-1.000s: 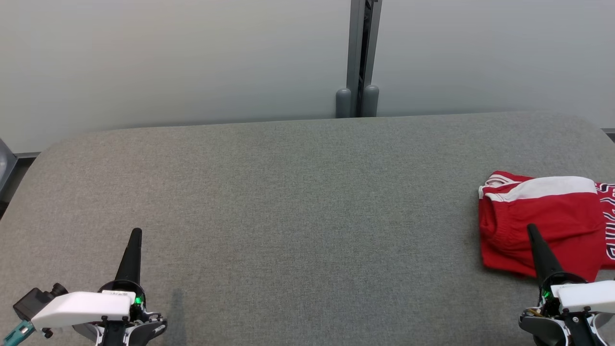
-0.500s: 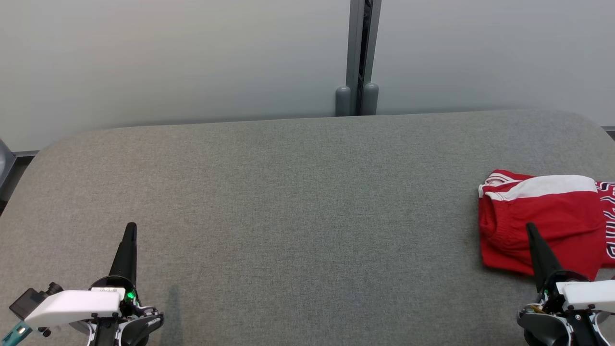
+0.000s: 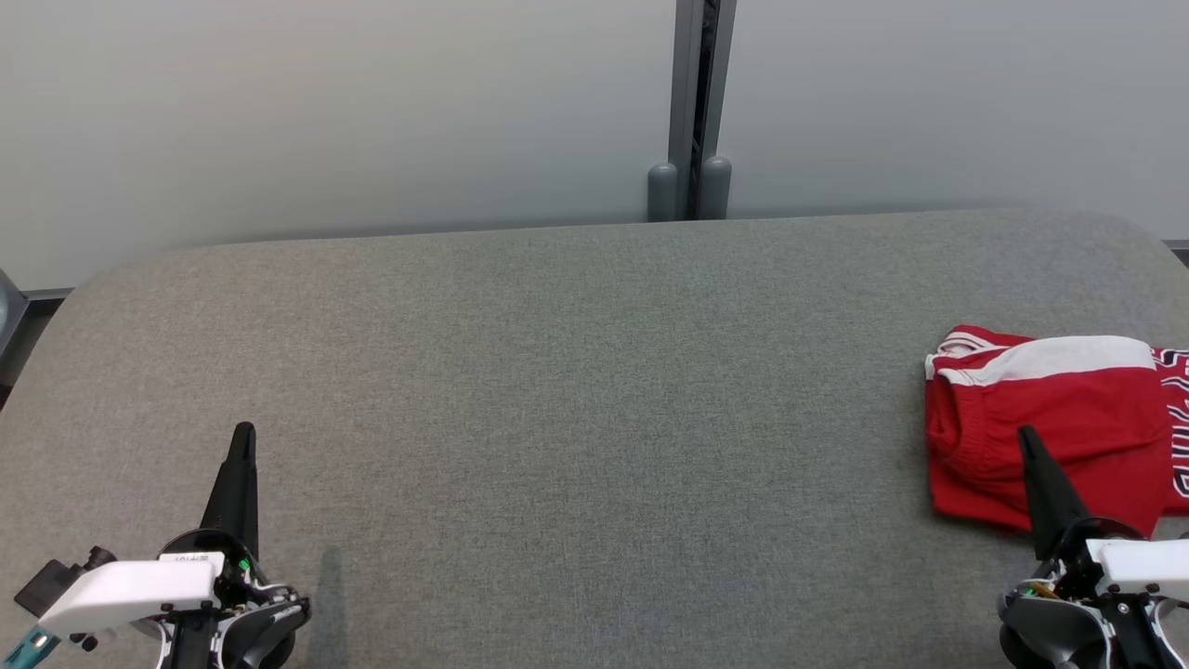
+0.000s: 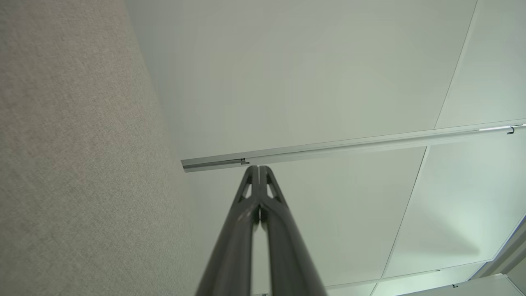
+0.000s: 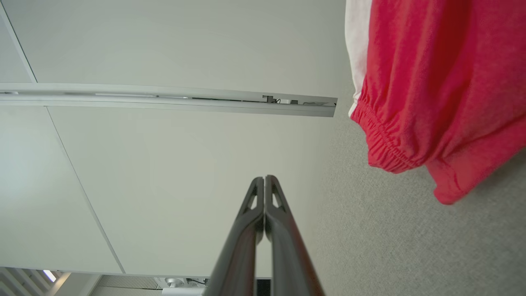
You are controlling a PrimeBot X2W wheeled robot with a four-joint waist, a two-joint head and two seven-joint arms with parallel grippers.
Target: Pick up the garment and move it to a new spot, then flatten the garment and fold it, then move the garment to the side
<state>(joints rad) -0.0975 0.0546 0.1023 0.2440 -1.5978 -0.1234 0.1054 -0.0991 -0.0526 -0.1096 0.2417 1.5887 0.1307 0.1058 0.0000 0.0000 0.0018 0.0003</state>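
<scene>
The garment is a red piece with a white band and dark lettering, lying folded at the right edge of the grey padded table. In the right wrist view the garment fills the upper right, its elastic hem showing. My right gripper stands at the lower right, fingers together, its tip in front of the garment's near part and holding nothing. In its own view the right gripper is shut and empty. My left gripper is at the lower left over bare fabric, shut; its own view shows the left gripper with fingers pressed together.
Pale wall panels rise behind the table, split by a grey vertical post at the middle back. The table's rounded far corners show at left and right. A dark object sits past the left edge.
The left gripper has shifted slightly to the left. The right gripper has barely shifted. The head view has moved slightly. The garment lies as before.
</scene>
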